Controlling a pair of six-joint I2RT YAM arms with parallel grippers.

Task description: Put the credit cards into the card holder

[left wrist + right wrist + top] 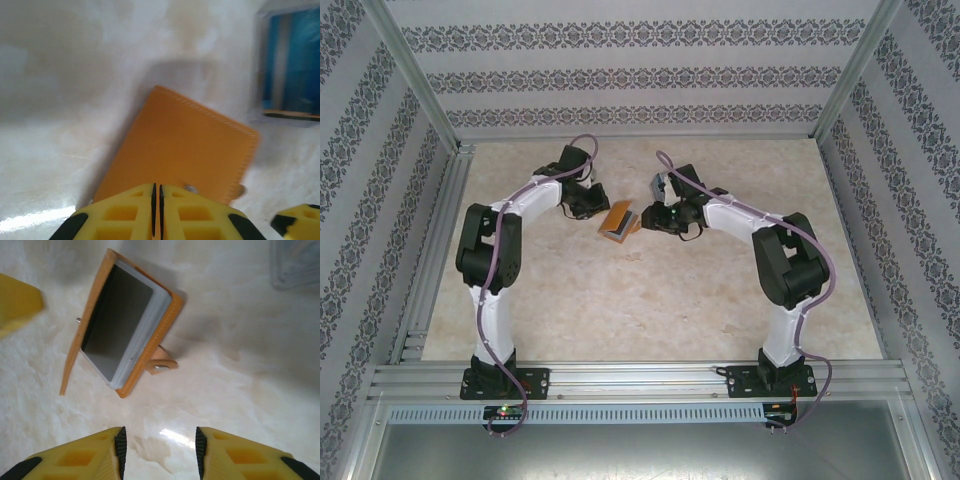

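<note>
The orange-brown card holder [618,222] lies open in a V at mid-table between my two grippers. In the right wrist view the card holder [160,332] shows a grey credit card [117,320] lying in it on a light stack of card edges, and its snap strap [162,362] rests on the table. My right gripper [160,445] is open over bare table, just short of the holder. My left gripper [157,200] is shut with its pads together, close against the outer face of the raised flap [185,145] beside the snap stud [190,188].
A blurred blue card-like rectangle [292,60] stands beyond the holder. It is in a clear box, which also shows near the right wrist as a grey piece [662,185]. The marble tabletop [640,300] is ringed by a metal frame and patterned walls.
</note>
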